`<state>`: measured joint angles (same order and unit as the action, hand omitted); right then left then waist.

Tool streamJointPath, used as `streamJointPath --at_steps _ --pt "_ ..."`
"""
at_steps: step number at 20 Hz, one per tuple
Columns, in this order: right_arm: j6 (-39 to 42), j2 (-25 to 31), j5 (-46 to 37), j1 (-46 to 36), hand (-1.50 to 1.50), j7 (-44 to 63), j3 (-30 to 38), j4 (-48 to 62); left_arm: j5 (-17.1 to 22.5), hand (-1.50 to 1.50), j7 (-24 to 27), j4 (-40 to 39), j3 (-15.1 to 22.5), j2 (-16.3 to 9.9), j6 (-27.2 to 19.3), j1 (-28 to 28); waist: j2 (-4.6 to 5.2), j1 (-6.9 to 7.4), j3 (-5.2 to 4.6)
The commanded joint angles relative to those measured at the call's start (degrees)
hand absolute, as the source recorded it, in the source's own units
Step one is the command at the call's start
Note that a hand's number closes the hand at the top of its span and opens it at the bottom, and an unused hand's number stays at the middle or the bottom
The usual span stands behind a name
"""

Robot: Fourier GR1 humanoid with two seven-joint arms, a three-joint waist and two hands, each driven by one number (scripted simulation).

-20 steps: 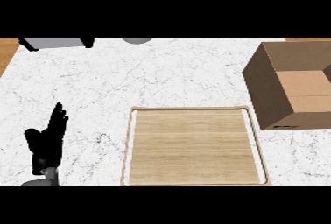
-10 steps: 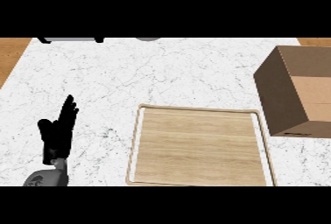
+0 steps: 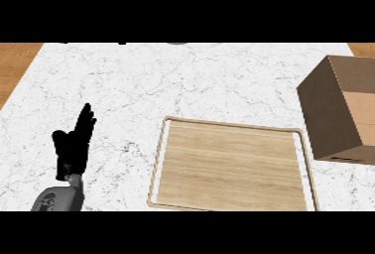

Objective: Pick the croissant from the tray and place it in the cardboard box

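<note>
Fingers of my left hand stand straight and together, holding nothing, resting at the lower left of the frame. Just to their right lies the wooden tray, its boards bare: no croissant shows on it. Farther right, at the frame's edge, stands the cardboard box. My right hand is out of view.
</note>
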<state>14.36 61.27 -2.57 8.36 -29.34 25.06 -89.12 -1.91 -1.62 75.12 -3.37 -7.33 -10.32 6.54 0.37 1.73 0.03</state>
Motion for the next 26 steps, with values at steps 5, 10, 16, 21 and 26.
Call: streamJointPath --at_steps 5,10,16,21,26 --pt "-2.83 -4.0 -9.25 -23.5 1.5 -3.56 -14.11 22.7 -0.21 0.0 -2.95 -0.41 0.9 0.77 0.26 3.58 0.42 1.63 0.09" --pt "-6.72 -10.59 -17.43 -33.44 1.5 0.57 -19.92 31.91 -1.54 0.0 1.84 -2.96 0.64 1.1 -0.66 2.47 0.29 0.99 0.02" --pt "-2.33 -13.72 -18.32 -38.29 -1.5 -9.49 -19.8 49.98 0.16 0.0 -2.27 2.73 -0.84 -1.15 0.51 0.32 0.23 0.94 0.12" --pt "3.44 -16.64 -14.6 -45.03 -1.5 -16.13 -17.32 57.06 -0.97 0.0 -0.02 -0.91 0.56 1.27 -0.32 1.51 0.39 0.48 0.12" --pt "19.03 -12.36 -4.95 -46.39 -1.5 -19.22 -10.52 62.49 0.4 0.0 -0.16 -0.35 -0.87 -0.27 1.14 0.19 0.25 -0.1 0.13"
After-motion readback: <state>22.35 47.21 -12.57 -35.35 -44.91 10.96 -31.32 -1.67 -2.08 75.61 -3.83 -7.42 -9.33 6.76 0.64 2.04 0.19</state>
